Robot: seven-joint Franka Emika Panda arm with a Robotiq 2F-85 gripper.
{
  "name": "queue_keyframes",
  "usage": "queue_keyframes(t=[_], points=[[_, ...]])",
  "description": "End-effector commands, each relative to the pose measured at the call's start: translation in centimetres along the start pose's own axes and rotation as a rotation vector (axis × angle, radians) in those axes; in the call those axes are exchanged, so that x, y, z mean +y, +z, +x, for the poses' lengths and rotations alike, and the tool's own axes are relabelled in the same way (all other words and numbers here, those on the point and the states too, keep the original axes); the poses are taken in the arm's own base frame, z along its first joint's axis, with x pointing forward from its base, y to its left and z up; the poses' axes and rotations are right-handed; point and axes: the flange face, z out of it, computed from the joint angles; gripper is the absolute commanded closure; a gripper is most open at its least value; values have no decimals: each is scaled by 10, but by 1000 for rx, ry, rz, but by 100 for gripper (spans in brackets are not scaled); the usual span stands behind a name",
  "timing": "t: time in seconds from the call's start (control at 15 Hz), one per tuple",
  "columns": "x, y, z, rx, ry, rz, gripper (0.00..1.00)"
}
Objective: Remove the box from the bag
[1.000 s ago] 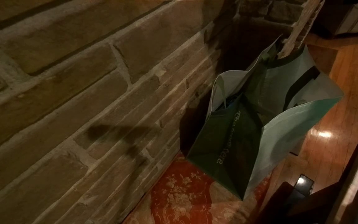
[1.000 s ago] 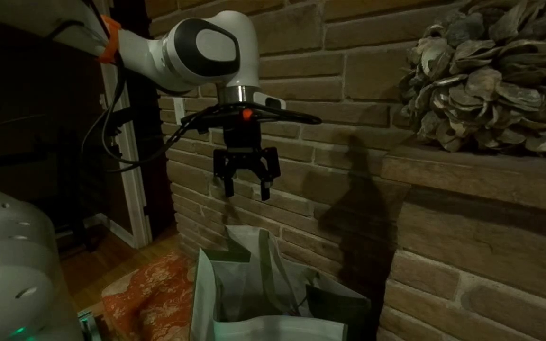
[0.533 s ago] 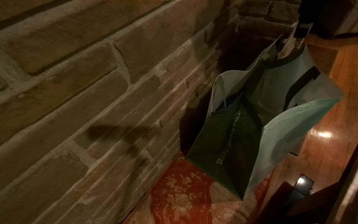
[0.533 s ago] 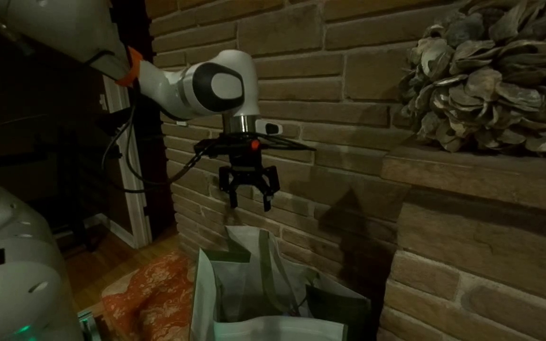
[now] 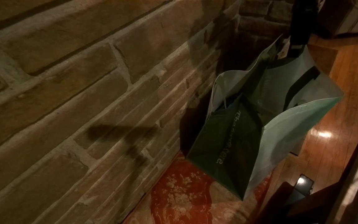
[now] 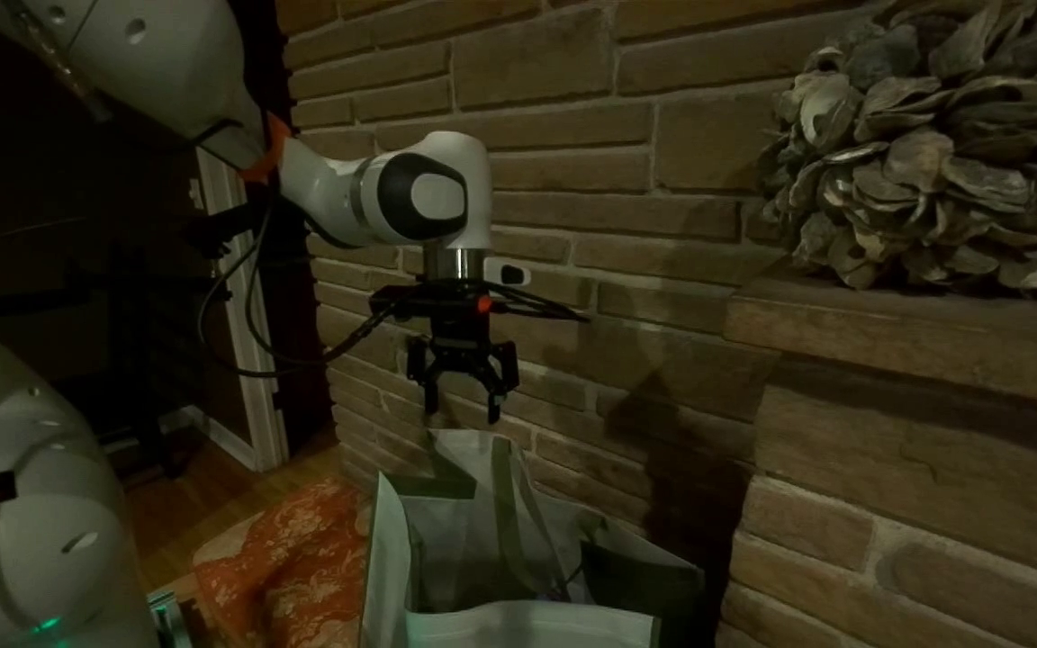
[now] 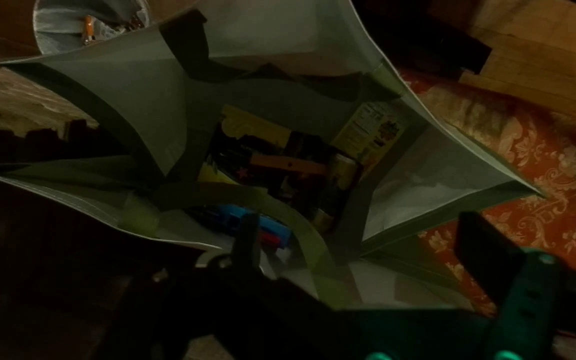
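Inside the bag (image 7: pixel 268 30), the box (image 7: pixel 271 228) shows you a narrow blue face, red just below it, partly screened in the wrist view by your gripper (image 7: pixel 358 219), which hangs above the bag, fingers apart.

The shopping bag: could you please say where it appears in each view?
In an exterior view: bag right of centre, floral fabric below.
In an exterior view: bag bottom centre, cut off below, floral fabric left.
In the wrist view: bag across the middle, floral fabric right.
Shared landmark: the orange-red floral fabric.
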Motion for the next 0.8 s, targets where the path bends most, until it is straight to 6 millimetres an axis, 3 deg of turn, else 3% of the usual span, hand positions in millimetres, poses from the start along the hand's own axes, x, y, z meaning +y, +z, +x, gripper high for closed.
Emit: queue_keyframes(t=[0.0, 0.47, 0.73], points=[[-1, -2, 7, 69, -1, -105, 0], [-17, 85, 9, -10, -130, -118, 0], [-11, 128, 12, 29, -239, -130, 0]])
